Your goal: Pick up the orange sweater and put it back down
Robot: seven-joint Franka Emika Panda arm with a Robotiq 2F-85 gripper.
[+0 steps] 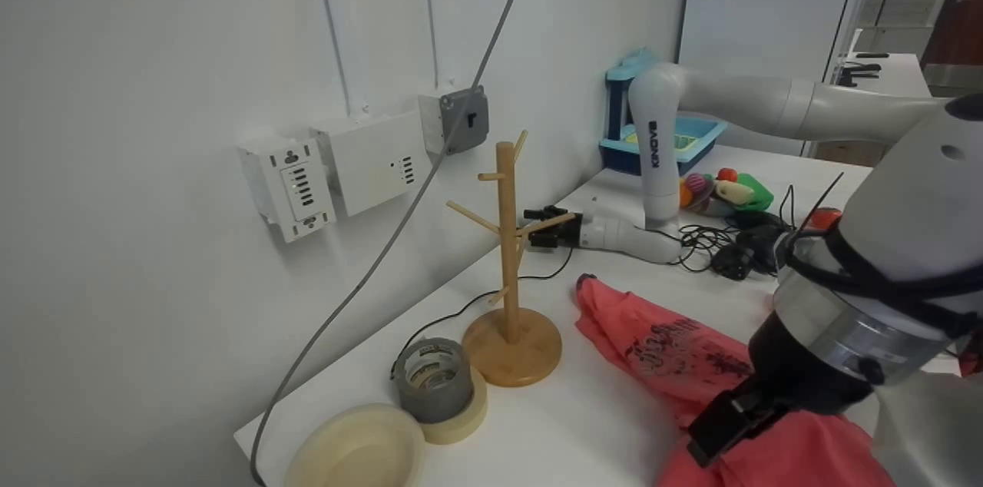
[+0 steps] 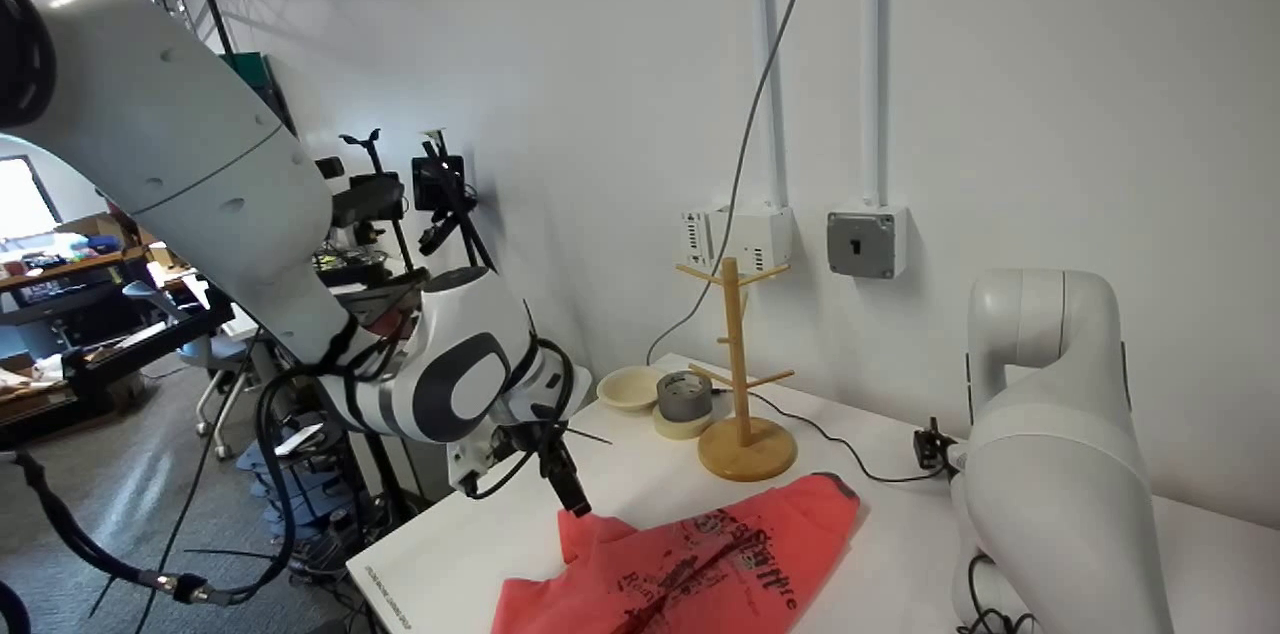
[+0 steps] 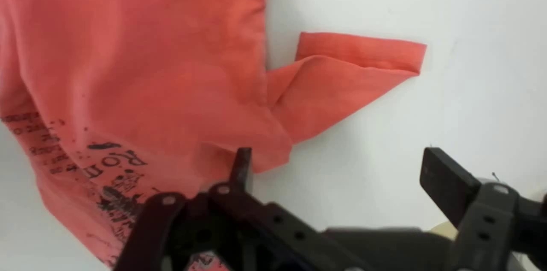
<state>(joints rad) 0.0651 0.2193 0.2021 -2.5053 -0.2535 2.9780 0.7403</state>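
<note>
The orange sweater (image 1: pixel 653 333), a coral-red garment with dark print, lies spread and wrinkled on the white table. It also shows in an exterior view (image 2: pixel 690 564) and fills the left of the wrist view (image 3: pixel 171 70), with a folded sleeve pointing right. My gripper (image 3: pixel 335 153) is open, with nothing between its fingers. In the wrist view the left finger overlaps the sweater's edge and the right finger is over bare table. In both exterior views the gripper (image 1: pixel 714 429) (image 2: pixel 572 494) points down at the sweater's edge. I cannot tell if it touches the cloth.
A wooden mug tree (image 1: pixel 509 241) stands beyond the sweater. Tape rolls (image 1: pixel 435 383) and a pale bowl (image 1: pixel 357 448) sit beside it. A second, grey-white arm (image 2: pixel 1060 454) rests on the table, with cables, toys (image 1: pixel 729 191) and a blue bin (image 1: pixel 691 145) near it.
</note>
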